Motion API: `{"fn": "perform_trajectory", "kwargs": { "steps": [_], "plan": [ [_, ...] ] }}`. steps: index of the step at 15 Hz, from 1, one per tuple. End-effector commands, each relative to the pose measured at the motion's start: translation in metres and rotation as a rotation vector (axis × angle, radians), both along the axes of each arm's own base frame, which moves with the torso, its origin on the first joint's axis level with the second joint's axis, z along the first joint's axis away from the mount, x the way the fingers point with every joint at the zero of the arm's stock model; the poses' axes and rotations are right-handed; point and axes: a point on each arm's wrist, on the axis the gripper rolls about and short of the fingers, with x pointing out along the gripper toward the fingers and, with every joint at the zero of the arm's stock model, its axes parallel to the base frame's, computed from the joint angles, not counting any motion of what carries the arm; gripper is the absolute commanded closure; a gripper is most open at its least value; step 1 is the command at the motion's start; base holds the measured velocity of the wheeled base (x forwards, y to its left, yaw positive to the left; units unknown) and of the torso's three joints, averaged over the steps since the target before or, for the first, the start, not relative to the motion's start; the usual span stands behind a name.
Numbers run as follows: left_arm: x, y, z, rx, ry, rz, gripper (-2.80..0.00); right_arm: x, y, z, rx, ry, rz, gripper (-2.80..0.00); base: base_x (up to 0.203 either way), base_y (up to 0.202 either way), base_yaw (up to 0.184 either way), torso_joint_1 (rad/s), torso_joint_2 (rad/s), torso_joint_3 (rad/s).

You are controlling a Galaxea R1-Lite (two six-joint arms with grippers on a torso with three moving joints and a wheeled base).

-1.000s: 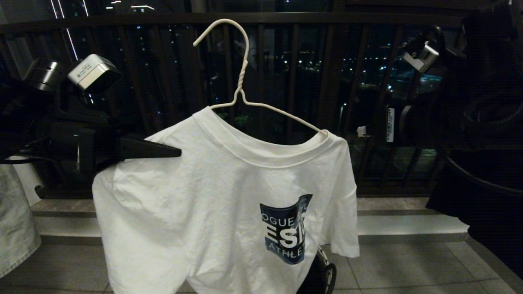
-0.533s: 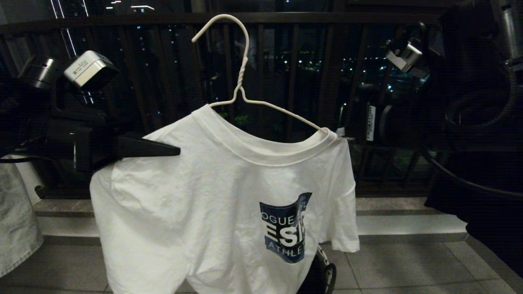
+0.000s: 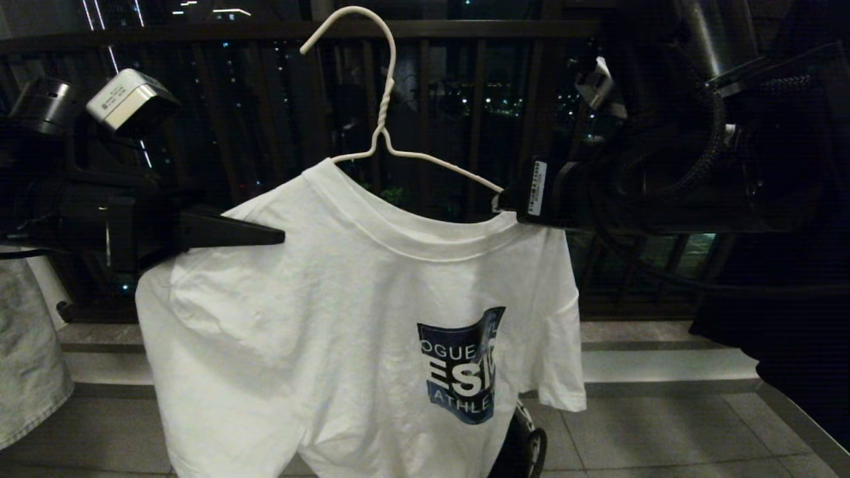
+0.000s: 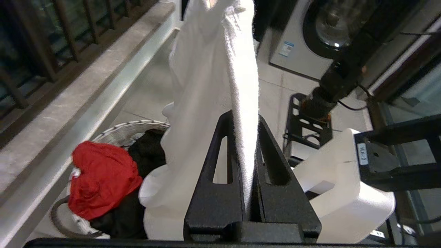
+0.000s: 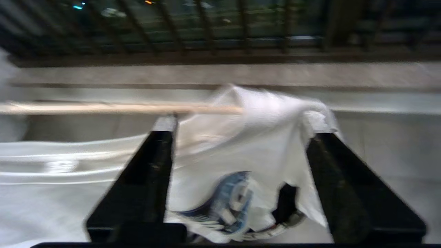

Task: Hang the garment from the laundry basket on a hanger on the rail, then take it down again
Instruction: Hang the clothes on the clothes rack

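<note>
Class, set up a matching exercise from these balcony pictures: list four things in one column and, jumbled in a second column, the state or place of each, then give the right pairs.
Column one:
1. left gripper
2. right gripper
3. thin white wire hanger
4. red cloth

Column two:
A. lies in the small rounded laundry basket
B. jaws wide apart at the shirt's shoulder
C. runs through the neck of the white printed T-shirt
D. clamped on a fold of white fabric

Pairs: 1-D, 2-B, 3-C, 4-A
</note>
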Motion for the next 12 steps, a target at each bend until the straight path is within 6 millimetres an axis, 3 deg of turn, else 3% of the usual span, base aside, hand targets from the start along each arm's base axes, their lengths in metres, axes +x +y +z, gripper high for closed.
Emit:
{"fn": "perform_trajectory", "kwargs": {
  "steps": [1, 8, 12],
  "plan": [
    [0.001, 0.004, 0.001, -0.005, -0.001, 0.012, 0.00, 0.006, 0.006, -0.006, -0.042, 0.015, -0.049, -2.80, 0.000, 0.000, 0.000, 0.000, 0.00, 0.000],
    [-0.003, 0.010, 0.006, -0.005, -0.018, 0.035, 0.00, 0.006, 0.004, -0.004, -0.073, 0.013, -0.123, -2.80, 0.000, 0.000, 0.000, 0.000, 0.00, 0.000],
    [-0.005, 0.011, 0.007, -0.019, -0.023, 0.024, 0.00, 0.018, 0.014, -0.005, -0.084, 0.011, -0.136, -2.80, 0.000, 0.000, 0.000, 0.000, 0.00, 0.000]
  ]
}}
